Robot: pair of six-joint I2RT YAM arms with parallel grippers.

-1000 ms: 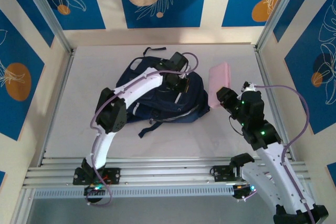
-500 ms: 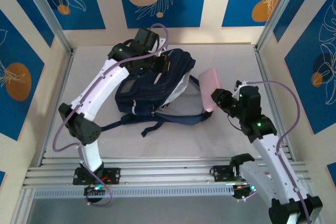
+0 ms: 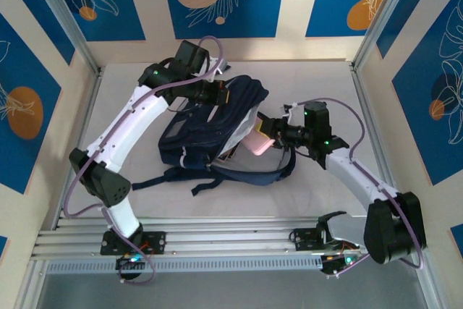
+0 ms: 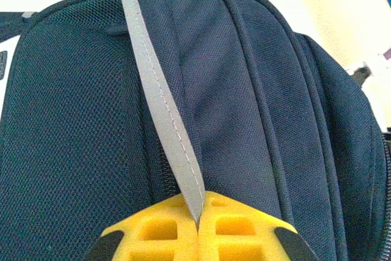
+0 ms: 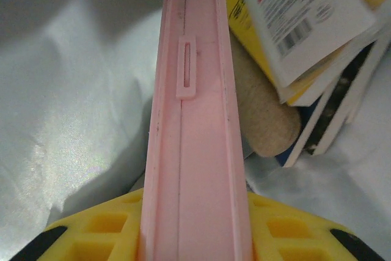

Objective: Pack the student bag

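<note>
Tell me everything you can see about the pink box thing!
The pink case is flat, smooth and plastic-looking, with a small clasp on its narrow edge. The right end effector grips it edge-on between yellow pads. Its far end pokes into the open backpack, over shiny silver lining, beside books and a tan roll.
</note>
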